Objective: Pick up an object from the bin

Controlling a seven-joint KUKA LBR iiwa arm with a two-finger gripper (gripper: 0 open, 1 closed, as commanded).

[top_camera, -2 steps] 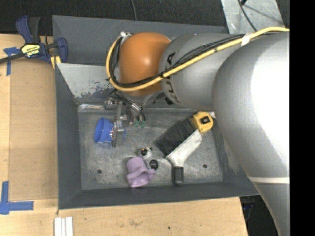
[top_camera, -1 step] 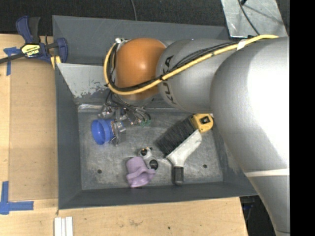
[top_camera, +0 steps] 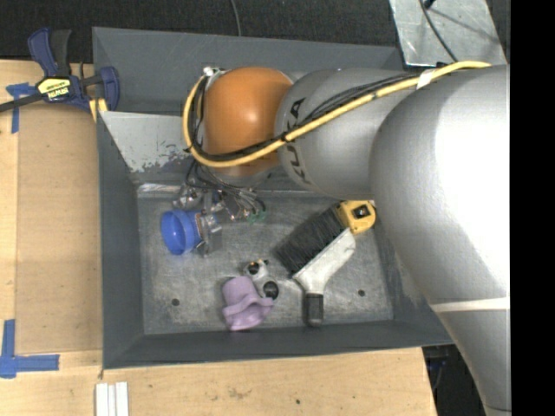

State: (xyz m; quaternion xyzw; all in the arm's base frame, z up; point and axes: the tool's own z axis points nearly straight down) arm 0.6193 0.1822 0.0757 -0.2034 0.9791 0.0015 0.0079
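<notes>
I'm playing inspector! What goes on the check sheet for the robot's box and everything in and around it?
Surface: grey bin, floor scuffed, bare at the front left.
Job's things: blue cup on its side at the left, right beside the gripper; whether they touch cannot be told.
Clutter: brush with black bristles and a white handle, yellow thing at its far end, purple lump at the front, small rounded black-and-white figure beside it.
Grippers: gripper low in the bin's back left.
Cables: yellow cable along the arm, looped round the orange cover.
Surroundings: thin cable on the dark floor behind the bin.
</notes>
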